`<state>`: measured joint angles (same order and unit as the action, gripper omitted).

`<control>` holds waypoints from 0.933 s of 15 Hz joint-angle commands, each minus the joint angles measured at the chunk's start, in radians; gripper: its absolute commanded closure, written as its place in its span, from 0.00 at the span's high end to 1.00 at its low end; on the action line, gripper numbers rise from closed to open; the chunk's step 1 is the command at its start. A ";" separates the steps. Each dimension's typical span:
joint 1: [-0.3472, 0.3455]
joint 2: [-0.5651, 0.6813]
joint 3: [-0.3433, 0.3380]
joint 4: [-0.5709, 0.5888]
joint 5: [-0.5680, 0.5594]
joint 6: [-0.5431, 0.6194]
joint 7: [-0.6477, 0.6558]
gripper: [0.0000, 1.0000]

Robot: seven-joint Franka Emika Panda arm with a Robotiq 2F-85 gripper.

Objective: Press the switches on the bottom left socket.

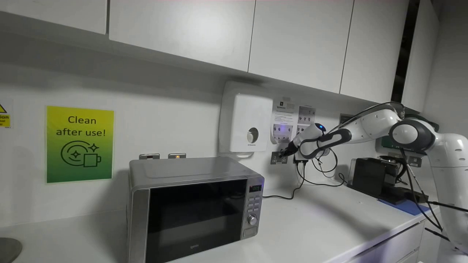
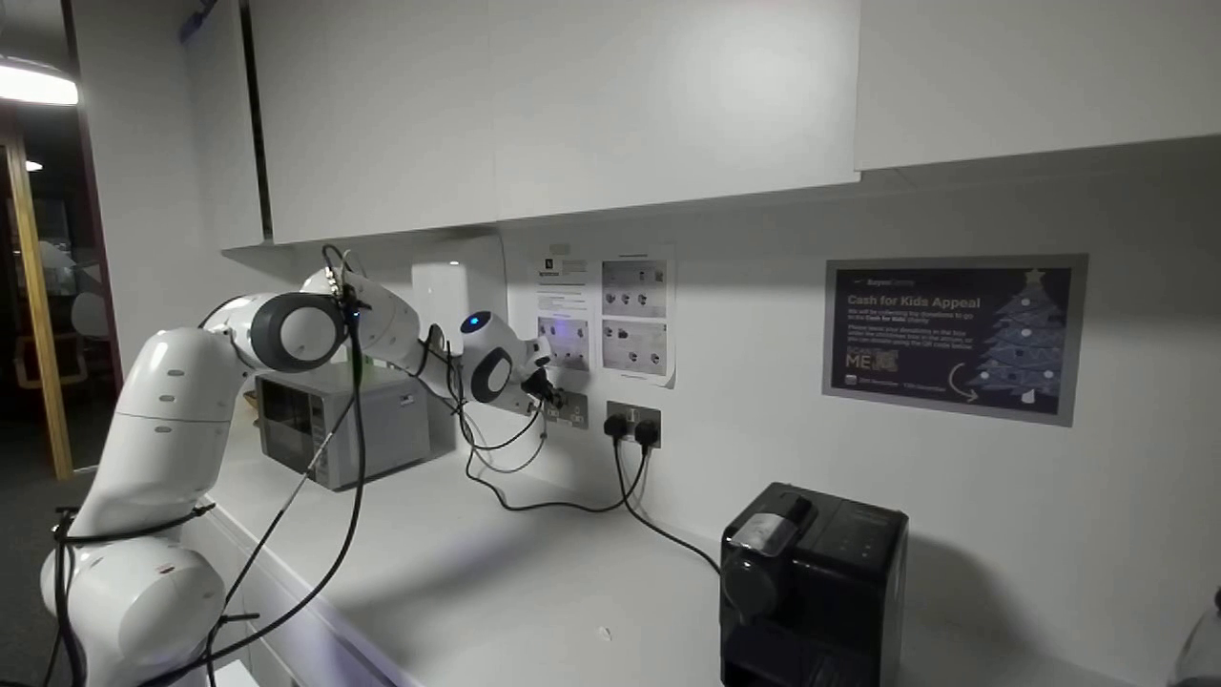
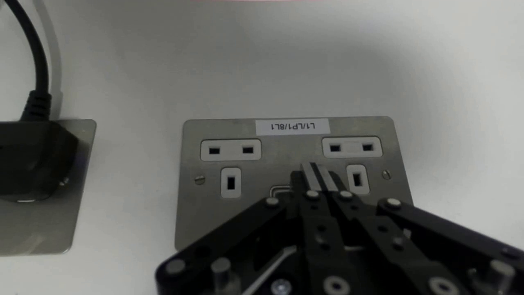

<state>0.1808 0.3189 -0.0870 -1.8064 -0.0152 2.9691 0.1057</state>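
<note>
Switches (image 3: pixel 280 189) on the socket (image 3: pixel 278 168) are mostly hidden; the gripper (image 3: pixel 316 166) has clenched jaws; aligning seems in hand, next a straight push.

Silver microwave (image 1: pixel 197 213) squatting on the white counter (image 1: pixel 296 226), green cleaning sign (image 1: pixel 79 144) on the wall (image 1: pixel 164 117); farther along, a black coffee machine (image 2: pixel 813 582), Christmas-tree poster (image 2: pixel 954 339) higher up!

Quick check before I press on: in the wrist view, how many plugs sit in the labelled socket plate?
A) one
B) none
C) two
B: all six pin holes of the labelled socket plate show bare, even with the pincer in front.
</note>
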 commanded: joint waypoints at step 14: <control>0.066 0.031 -0.066 0.052 -0.020 0.013 0.059 0.00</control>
<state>0.2263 0.3321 -0.1231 -1.7961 -0.0154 2.9690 0.1270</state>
